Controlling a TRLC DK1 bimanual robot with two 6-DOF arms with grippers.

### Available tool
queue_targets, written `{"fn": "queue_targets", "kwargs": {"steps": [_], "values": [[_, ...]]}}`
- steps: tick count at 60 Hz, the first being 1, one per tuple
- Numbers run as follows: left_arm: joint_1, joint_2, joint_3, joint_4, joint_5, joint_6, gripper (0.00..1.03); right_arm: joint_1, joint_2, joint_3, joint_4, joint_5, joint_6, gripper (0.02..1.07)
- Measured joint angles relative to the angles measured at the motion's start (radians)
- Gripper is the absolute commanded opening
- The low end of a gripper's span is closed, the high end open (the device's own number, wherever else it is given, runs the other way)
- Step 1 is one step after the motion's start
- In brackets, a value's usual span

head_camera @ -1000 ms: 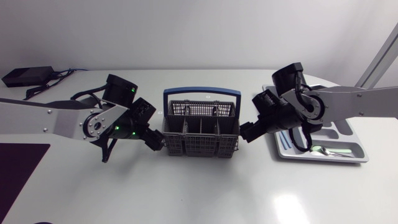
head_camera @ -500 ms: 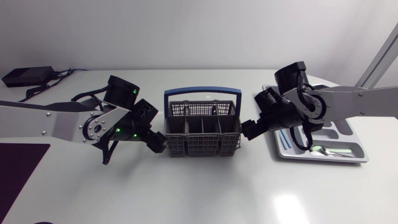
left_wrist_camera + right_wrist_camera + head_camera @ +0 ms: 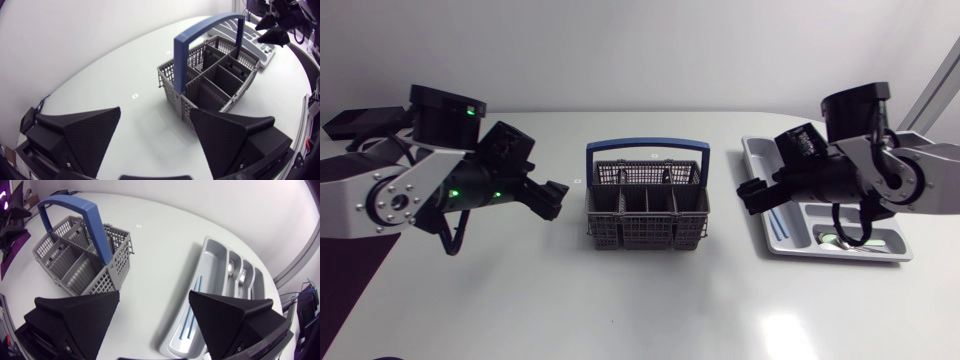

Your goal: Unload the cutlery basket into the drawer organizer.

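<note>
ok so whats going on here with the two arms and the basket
Nothing is held right now. The left end effector and right end effector are open and empty, one on each side of the grey mesh cutlery basket with the blue handle, not touching it. Its compartments look empty. The light grey plastic drawer organizer holds silver cutlery and thin blue sticks, so unloading looks about done.

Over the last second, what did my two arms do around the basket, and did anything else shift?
Both arms backed off the cutlery basket. The left gripper, earlier against its left end, drew away leftward. The right gripper left the right end and now hangs at the edge of the drawer organizer. Both are open, holding nothing. The basket stayed upright in place, and the organizer did not move.
</note>
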Motion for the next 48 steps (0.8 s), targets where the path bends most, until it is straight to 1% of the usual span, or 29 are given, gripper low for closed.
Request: {"fn": "queue_targets", "kwargs": {"steps": [10, 23, 30, 34, 44, 48], "values": [[0.039, -0.129, -0.036, -0.003, -0.026, -0.007, 0.98, -0.05, -0.129, -0.044, 0.003, -0.001, -0.035, 1.02], [0.107, -0.266, -0.071, -0.044, -0.026, -0.006, 0.98, -0.108, -0.282, -0.095, 0.002, -0.008, -0.079, 1.02], [0.138, -0.306, -0.081, -0.121, -0.026, -0.007, 0.99, -0.15, -0.35, -0.113, -0.001, -0.008, -0.079, 1.02], [0.149, -0.329, -0.089, -0.148, -0.026, -0.01, 0.99, -0.167, -0.396, -0.137, 0.002, -0.008, -0.079, 1.02], [0.167, -0.435, -0.151, -0.135, -0.026, -0.019, 0.99, -0.185, -0.503, -0.214, 0.014, -0.008, -0.103, 1.02], [0.167, -0.484, -0.182, -0.11, -0.026, -0.018, 0.99, -0.188, -0.546, -0.248, 0.031, -0.008, -0.112, 1.02]]}}
